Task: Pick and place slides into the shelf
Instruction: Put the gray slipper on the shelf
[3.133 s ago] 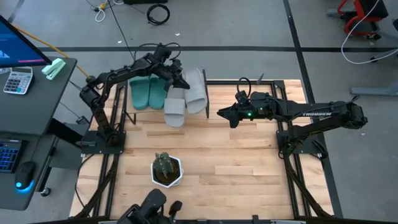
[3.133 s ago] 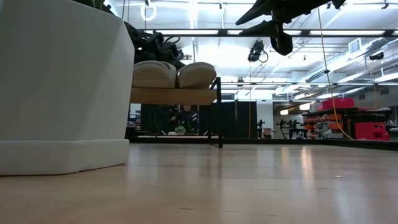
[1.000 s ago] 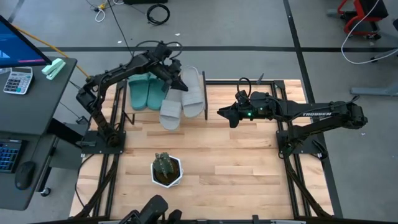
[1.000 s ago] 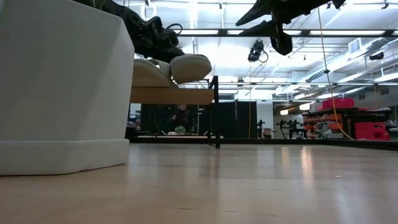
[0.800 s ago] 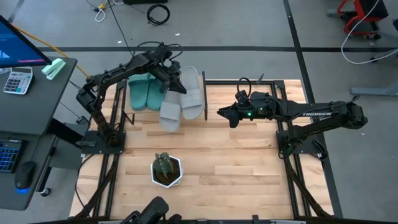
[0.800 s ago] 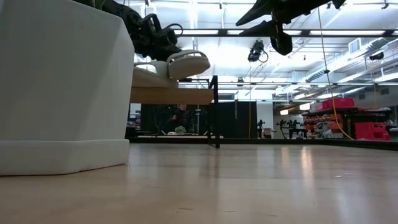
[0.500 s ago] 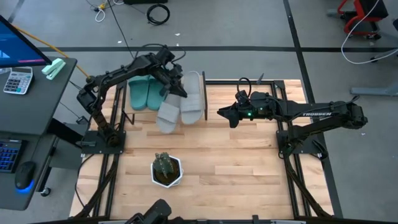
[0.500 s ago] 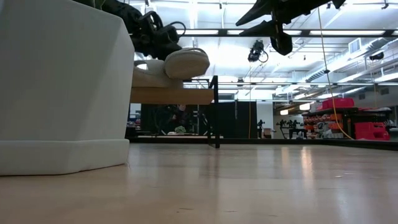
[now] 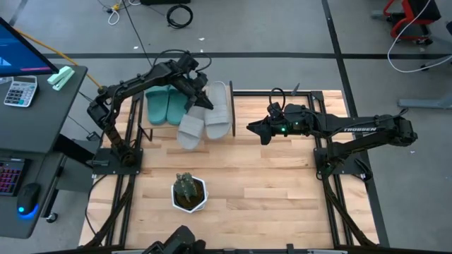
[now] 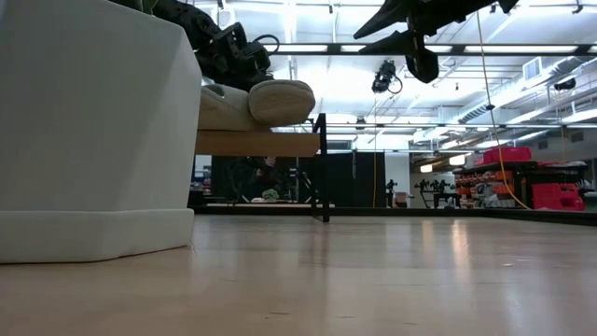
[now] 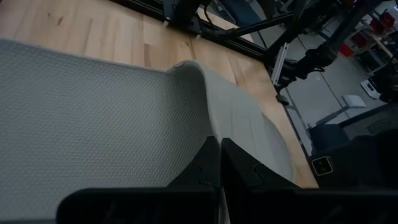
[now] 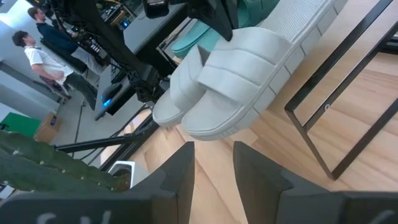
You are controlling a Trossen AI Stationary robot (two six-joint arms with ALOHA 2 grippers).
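Note:
Two teal slides point(image 9: 167, 104) and a light grey slide point(image 9: 220, 111) lie on the shelf point(image 10: 256, 144) at the table's far left. A second grey slide point(image 9: 189, 128) sits askew beside them, its near end jutting past the shelf's front edge, with my left gripper point(image 9: 198, 99) shut on it. My right gripper point(image 9: 251, 129) hovers open above the table's middle, to the right of the shelf, with nothing between its fingers point(image 12: 180, 180). My left gripper pinches the grey slide between its two shut fingers point(image 11: 219, 168), at the heel-side edge of the ribbed strap point(image 12: 208, 56). The fingers slant down from the far left. The slide is tilted, its near end point(image 10: 282, 99) raised above the shelf board.
A small plant in a white pot point(image 9: 189, 194) stands near the table's front left and fills the left of the low view. The shelf's black frame point(image 9: 234, 106) stands at its right end. Bare wooden tabletop point(image 9: 268, 183) lies to the right of the pot.
My left gripper has tipped at the wrist while staying over the shelf. The held grey slide has swung its near end slightly toward the table's left; that end tipped up and has come down a little again. The other grey slide has shifted too; the teal slides have stayed put.

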